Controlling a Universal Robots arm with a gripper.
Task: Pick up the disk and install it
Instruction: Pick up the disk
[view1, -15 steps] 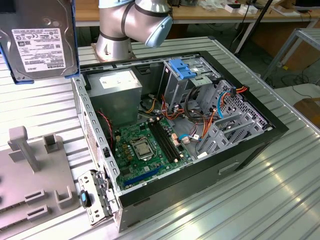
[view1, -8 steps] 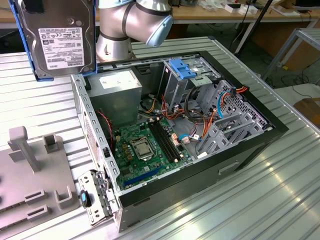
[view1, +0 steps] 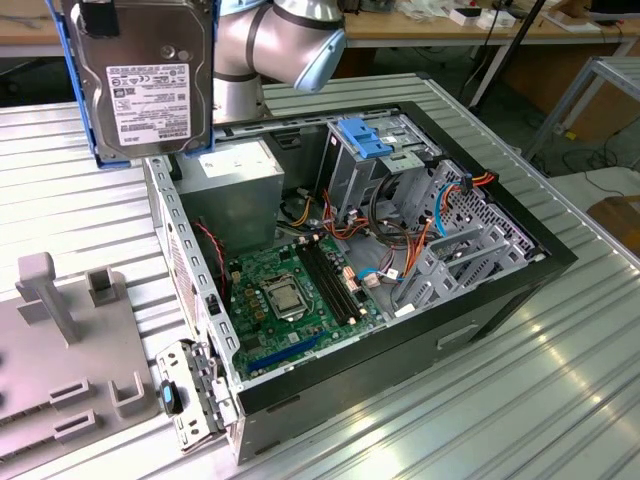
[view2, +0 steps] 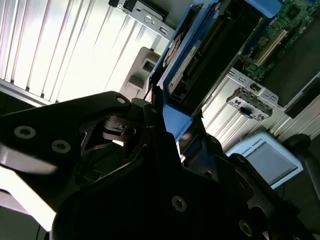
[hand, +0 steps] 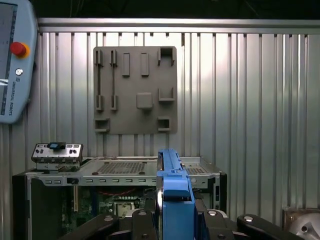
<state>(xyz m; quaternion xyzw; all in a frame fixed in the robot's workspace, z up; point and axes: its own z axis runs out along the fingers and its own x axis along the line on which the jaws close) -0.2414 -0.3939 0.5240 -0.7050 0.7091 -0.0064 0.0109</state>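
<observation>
Disk (view1: 140, 75) is off the worktop (view1: 520, 400), held up in the air.

Exterior view: disk at the view's upper left, label side facing cam, blue bracket around its edges, upright. End effector (view1: 100, 18) grips it at the top edge. Grey arm (view1: 290, 40) just behind. Disk hangs off to the left of the back corner of the open PC case (view1: 450, 340), not touching it. Inside the case: green motherboard (view1: 290, 290), silver drive cage (view1: 370, 150) w/ blue latch. Grey fixture plate (view1: 60, 380) lies on the worktop at the view's left, beside the case.

Second wrist view: black end effector body in front, disk (view2: 200, 55) seen edge-on beyond it, blue bracket pinched between the fingers. Motherboard (view2: 280, 35) and teach pendant (view2: 267, 160) in the bkgd.

First wrist view: disk (hand: 172, 190) edge-on, blue bracket in the centre, black fingers (hand: 215, 220) closed against both sides. Below it: PC case (hand: 125, 172), fixture plate (hand: 135, 90), teach pendant (hand: 15, 60) on the ribbed worktop.
</observation>
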